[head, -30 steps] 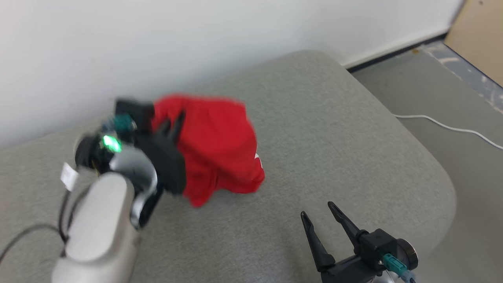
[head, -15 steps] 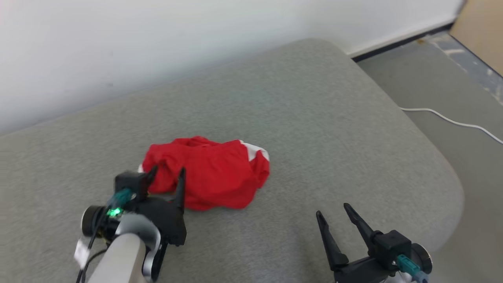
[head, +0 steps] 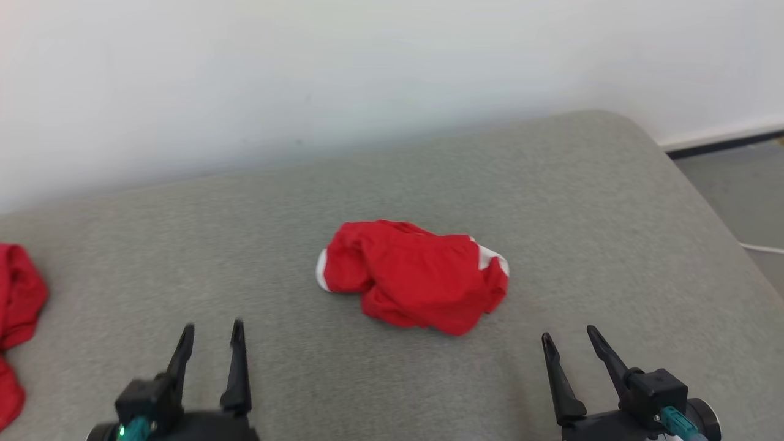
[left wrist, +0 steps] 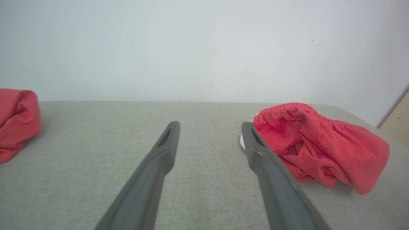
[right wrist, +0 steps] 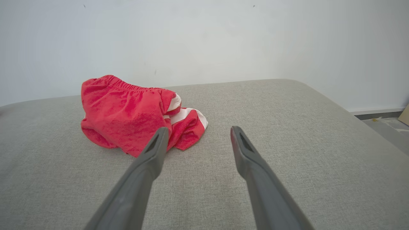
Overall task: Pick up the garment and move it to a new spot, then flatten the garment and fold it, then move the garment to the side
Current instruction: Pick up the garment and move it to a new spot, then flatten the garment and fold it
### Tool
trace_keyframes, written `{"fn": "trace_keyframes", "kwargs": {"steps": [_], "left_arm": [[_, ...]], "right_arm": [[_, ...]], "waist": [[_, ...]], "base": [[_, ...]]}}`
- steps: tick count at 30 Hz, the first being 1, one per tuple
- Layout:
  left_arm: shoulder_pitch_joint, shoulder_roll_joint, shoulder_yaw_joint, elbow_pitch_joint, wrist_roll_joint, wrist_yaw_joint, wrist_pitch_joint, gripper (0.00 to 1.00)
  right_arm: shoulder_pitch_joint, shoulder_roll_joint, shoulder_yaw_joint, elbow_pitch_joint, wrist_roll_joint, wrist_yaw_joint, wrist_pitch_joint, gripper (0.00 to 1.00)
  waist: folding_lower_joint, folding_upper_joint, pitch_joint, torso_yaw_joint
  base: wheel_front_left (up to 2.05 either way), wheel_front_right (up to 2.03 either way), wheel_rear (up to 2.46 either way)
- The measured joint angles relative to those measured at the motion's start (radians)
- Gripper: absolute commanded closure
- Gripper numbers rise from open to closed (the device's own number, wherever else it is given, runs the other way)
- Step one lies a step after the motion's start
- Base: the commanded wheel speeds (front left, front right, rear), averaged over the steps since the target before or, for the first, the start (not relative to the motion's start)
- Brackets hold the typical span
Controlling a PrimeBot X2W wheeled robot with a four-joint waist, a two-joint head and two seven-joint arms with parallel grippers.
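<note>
Left hand (head: 213, 326) released, withdrawn; garment (head: 416, 275) ahead-right, apart.

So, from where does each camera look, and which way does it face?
Head view: from the head, forward and down at the garment on the table; left gripper and right gripper below.
Left wrist view: along its own fingers toward the wall; garment at right.
Right wrist view: along its own fingers; garment at left.
Shared: the garment.
</note>
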Motion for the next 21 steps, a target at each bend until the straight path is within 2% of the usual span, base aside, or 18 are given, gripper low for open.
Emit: {"fn": "trace_keyframes", "kwargs": {"steps": [5,9,14,21], "left_arm": [[0.129,0.0,0.045,-0.085,0.028,0.001,0.0,0.0],[0.216,-0.015,0.074,-0.132,0.048,0.019,0.0,0.0],[0.272,-0.022,0.108,-0.158,0.058,0.022,0.0,0.0],[0.288,-0.031,0.12,-0.165,0.073,0.0,0.0,0.0]], "right_arm": [[0.019,0.0,-0.013,0.003,0.0,0.0,-0.001,0.0],[0.034,0.0,-0.019,0.01,0.001,0.0,-0.01,0.0],[0.057,0.0,-0.021,0.022,0.004,0.0,-0.015,0.0],[0.072,0.0,-0.031,0.028,0.004,0.0,-0.014,0.0]], "waist": [[0.0,0.0,-0.026,0.068],[0.0,0.0,-0.048,0.108],[-0.0001,0.0,-0.075,0.136],[-0.0001,0.0,-0.097,0.153]], "base": [[0.0,0.0,0.0],[0.0,0.0,0.0],[0.0,0.0,0.0],[0.0,0.0,0.0]]}}
